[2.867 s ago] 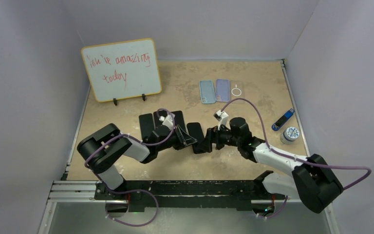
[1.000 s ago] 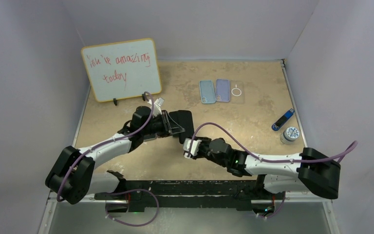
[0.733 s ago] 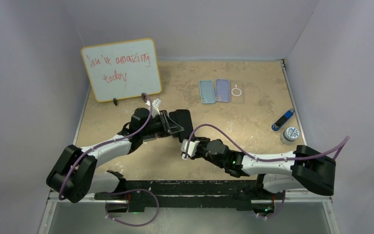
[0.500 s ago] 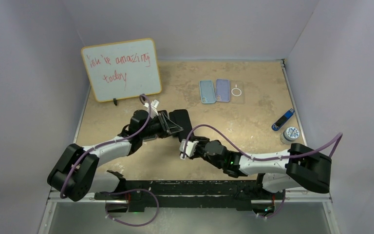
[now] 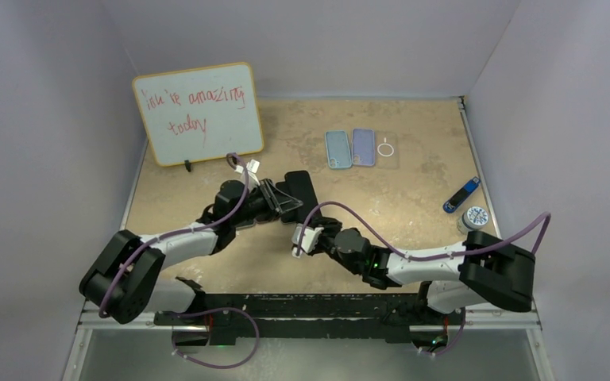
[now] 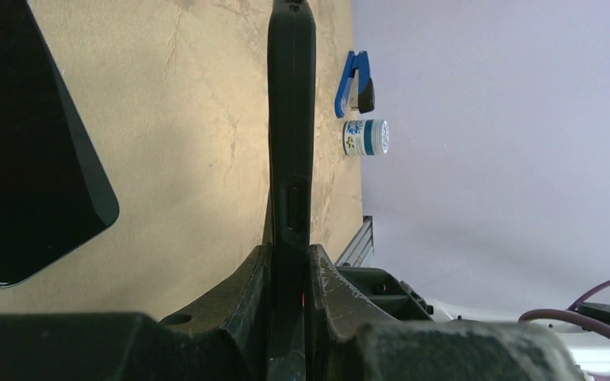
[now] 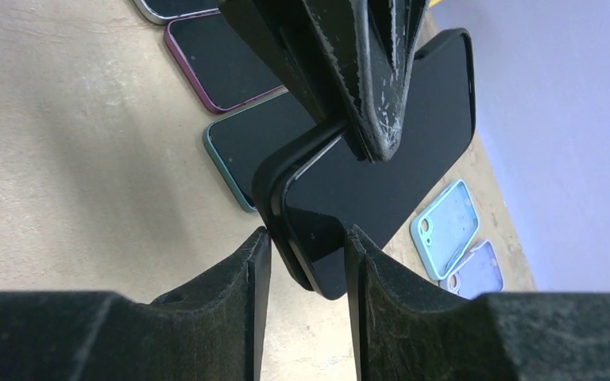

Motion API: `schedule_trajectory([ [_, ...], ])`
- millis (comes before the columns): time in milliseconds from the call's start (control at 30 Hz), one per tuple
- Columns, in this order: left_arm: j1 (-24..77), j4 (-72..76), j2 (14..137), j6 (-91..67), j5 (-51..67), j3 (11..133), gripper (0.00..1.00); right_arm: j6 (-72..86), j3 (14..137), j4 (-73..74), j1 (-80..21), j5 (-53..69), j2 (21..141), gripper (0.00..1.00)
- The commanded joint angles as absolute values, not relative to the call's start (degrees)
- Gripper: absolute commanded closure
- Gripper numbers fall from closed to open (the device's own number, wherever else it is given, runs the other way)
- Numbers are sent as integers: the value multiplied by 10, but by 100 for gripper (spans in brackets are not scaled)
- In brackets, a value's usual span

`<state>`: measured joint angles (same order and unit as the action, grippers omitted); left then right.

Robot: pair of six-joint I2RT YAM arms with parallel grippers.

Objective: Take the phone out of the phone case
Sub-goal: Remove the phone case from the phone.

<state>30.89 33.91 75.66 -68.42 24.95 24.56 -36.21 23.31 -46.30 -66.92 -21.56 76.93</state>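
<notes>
The phone, black in its black phone case (image 5: pixel 300 186), is held off the table, with my left gripper (image 5: pixel 282 202) shut on its two faces. Seen from the left wrist it is edge-on (image 6: pixel 291 119), rising from between the closed left gripper (image 6: pixel 290 254). In the right wrist view the phone (image 7: pixel 389 151) hangs under the left fingers (image 7: pixel 373 95). My right gripper (image 7: pixel 308 234) straddles its lower corner, one fingertip against the case back and the other against the screen. At that corner the case edge stands slightly away from the phone.
On the table under the arms lie several other dark phones (image 7: pixel 254 151) (image 6: pixel 24 143). A light blue case (image 5: pixel 337 148), a lilac case (image 5: pixel 363 146) and a clear case (image 5: pixel 387 148) lie at the back. The whiteboard (image 5: pixel 198 111) stands back left. A blue stapler (image 5: pixel 461 194) and a small jar (image 5: pixel 473 218) sit right.
My right gripper has left the phone's right end, swung under it and crept left to its lower corner. The left gripper has carried the phone slightly toward the back.
</notes>
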Motion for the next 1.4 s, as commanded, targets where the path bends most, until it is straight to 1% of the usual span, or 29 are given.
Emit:
schedule_trajectory([
  [0, 371, 391, 768, -735, 353, 250, 100, -395, 257, -611, -663, -219, 777, 61],
  [133, 381, 388, 774, -729, 341, 254, 100, -399, 260, -613, -664, -232, 784, 61],
  [233, 378, 324, 748, -683, 296, 262, 100, -350, 277, -533, -664, -218, 765, 56],
  [333, 378, 244, 712, -609, 230, 283, 100, -239, 299, -413, -661, -192, 735, 47],
  [433, 377, 219, 695, -572, 180, 288, 100, -134, 319, -322, -648, -171, 709, 40],
  [600, 378, 232, 715, -558, 176, 293, 100, 43, 347, -199, -602, -123, 675, 32],
  [700, 379, 246, 726, -560, 178, 292, 100, 148, 345, -155, -566, -90, 656, 24],
  [800, 382, 252, 732, -561, 173, 290, 100, 227, 322, -144, -520, -45, 634, 17],
  [867, 387, 261, 739, -563, 172, 289, 100, 263, 303, -150, -497, -18, 619, 14],
  [1000, 390, 287, 755, -575, 181, 283, 100, 303, 273, -168, -462, 47, 610, 14],
  [1167, 389, 317, 747, -585, 174, 268, 100, 354, 223, -235, -417, 116, 602, 14],
  [1267, 389, 336, 751, -582, 180, 266, 100, 364, 231, -239, -414, 125, 610, 12],
  [1367, 389, 387, 760, -591, 201, 251, 100, 372, 239, -246, -413, 148, 628, 12],
])
